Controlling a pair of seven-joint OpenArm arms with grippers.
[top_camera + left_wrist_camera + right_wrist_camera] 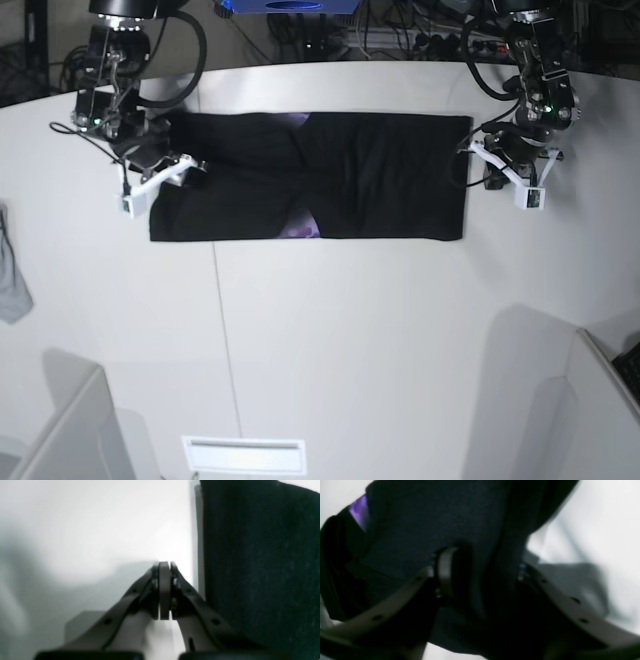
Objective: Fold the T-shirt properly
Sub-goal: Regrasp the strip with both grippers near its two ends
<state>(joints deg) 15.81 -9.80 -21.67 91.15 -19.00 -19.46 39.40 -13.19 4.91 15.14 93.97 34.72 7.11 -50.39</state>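
Observation:
The black T-shirt (330, 175) lies on the white table (350, 330) as a long flat band, with bits of purple print showing at its middle. My right gripper (185, 162) is at the band's left end. In the right wrist view its jaws (483, 570) stand apart with a ridge of black shirt cloth (420, 522) between them, and a purple patch (358, 511) shows at the upper left. My left gripper (476, 150) is at the band's right edge. In the left wrist view it (165, 563) is shut and empty over bare table, just beside the shirt (260, 555).
A small grey cloth (12, 275) hangs at the table's left edge. A white slotted plate (243, 455) sits at the near edge. Grey partitions stand at both near corners. Cables and gear lie behind the table.

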